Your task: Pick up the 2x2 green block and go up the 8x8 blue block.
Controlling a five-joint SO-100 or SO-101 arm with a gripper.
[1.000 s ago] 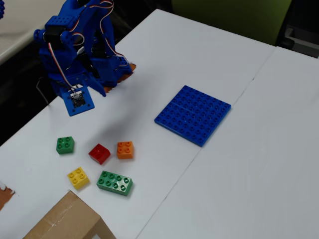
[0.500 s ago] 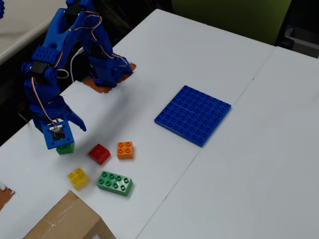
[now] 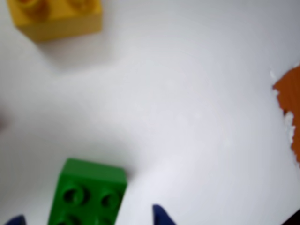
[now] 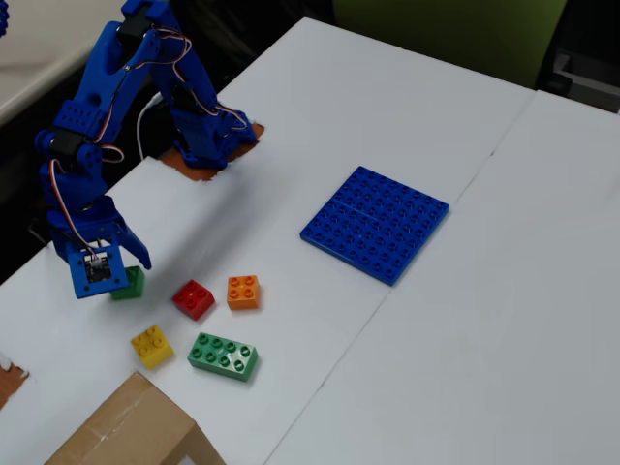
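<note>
pincer: your blue pincer (image 4: 114, 276) is down low at the left end of the surface in the fixed view, fingers spread apart, nothing clamped yet. In the wrist view you only get two blue fingertips (image 3: 161, 215) poking in at the bottom edge.

target: the 2x2 green block (image 4: 129, 282) sits right at the pincer, partly hidden behind it in the fixed view. In the wrist view the same block (image 3: 89, 192) lies between the two tips, about midway, and turned a bit askew.

key relation: it's square, so no long axis to worry about. I'd say you want it kept centred in the gap before you squeeze.

goal: the 8x8 blue block (image 4: 376, 223) lies flat, well apart, off to the right and further back in the fixed view.

neighbours: red brick (image 4: 194, 298), orange brick (image 4: 243, 292), yellow brick (image 4: 152, 345) and the longer green brick (image 4: 224, 356) are all near; red is closest to your target.

surface: plain white surface (image 4: 407, 107), a seam running across it, cardboard box (image 4: 126, 431) at the front edge.

room: dark beyond the edges, can't tell much.
</note>
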